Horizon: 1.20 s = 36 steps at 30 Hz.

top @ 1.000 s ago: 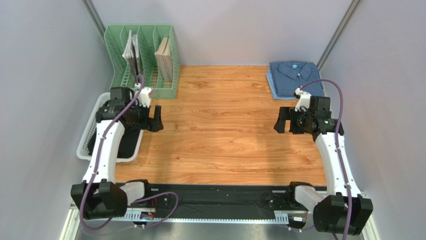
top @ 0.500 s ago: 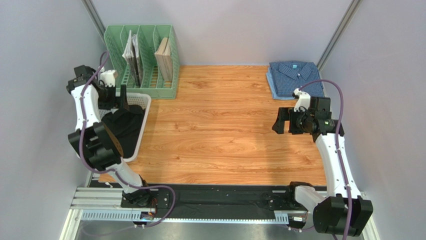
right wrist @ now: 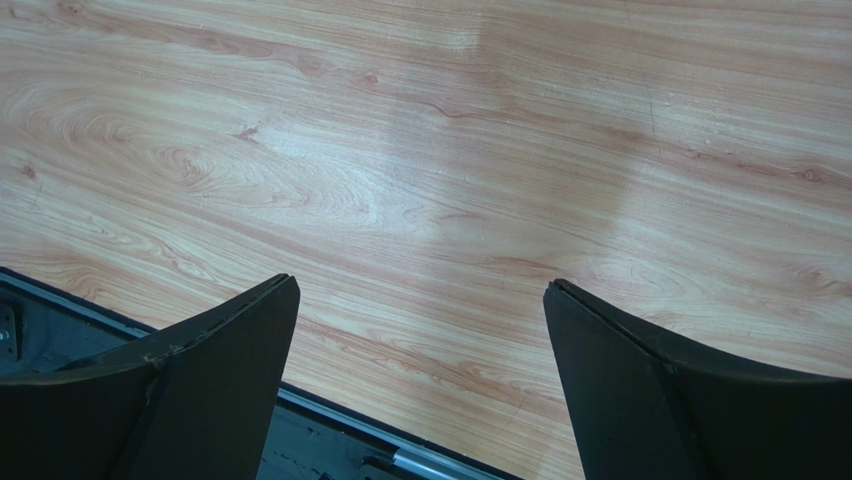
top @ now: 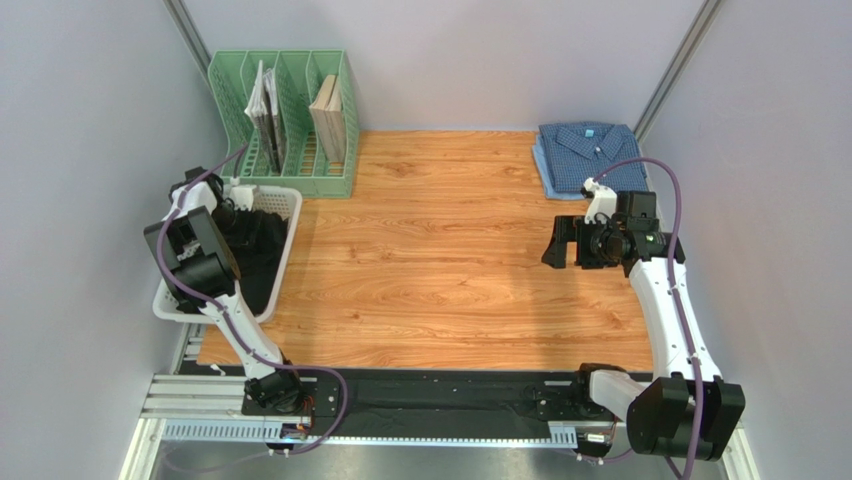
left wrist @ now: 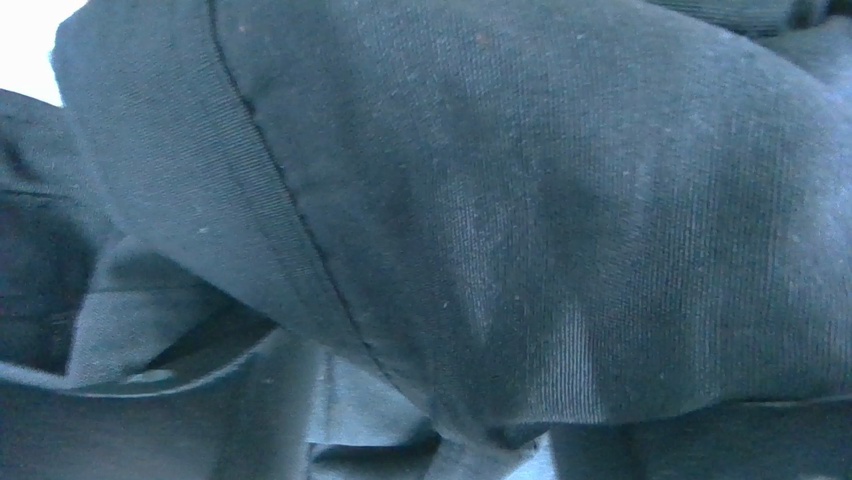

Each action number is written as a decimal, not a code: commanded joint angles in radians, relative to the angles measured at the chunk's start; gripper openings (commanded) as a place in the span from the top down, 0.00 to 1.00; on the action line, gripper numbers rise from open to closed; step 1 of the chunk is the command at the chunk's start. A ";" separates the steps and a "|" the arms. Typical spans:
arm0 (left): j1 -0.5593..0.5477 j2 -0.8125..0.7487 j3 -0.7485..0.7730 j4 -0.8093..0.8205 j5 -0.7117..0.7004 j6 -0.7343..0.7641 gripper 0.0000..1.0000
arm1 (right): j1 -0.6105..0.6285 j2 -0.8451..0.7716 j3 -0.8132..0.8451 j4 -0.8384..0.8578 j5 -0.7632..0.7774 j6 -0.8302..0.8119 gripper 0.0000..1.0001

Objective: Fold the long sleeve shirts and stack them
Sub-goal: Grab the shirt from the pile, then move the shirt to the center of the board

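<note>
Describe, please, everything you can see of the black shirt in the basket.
The black shirt lies crumpled and unfolded in the white plastic basket on the left, filling most of it and resting against its walls. Up close in the left wrist view it is a dark, finely woven cloth with a stitched hem, bunched in soft overlapping folds. No buttons or collar show. The left tool reaches down into it; whether it grips the cloth cannot be told.
</note>
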 commanded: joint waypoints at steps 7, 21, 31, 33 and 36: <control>0.024 -0.201 -0.051 -0.027 0.041 0.062 1.00 | -0.002 0.021 0.068 -0.001 -0.030 -0.010 0.00; -0.307 -0.407 0.938 -0.430 0.437 -0.255 1.00 | -0.002 0.022 0.086 -0.003 -0.037 -0.005 0.00; -0.859 -0.398 1.054 -0.256 0.472 -0.355 1.00 | -0.004 0.014 0.088 -0.012 -0.036 -0.010 0.00; -0.925 -0.416 0.907 -0.284 0.445 -0.297 0.84 | -0.005 0.019 0.089 -0.010 -0.040 -0.013 0.00; -0.977 -0.450 0.633 -0.328 0.376 -0.161 0.16 | -0.005 0.030 0.102 -0.021 -0.043 -0.019 0.00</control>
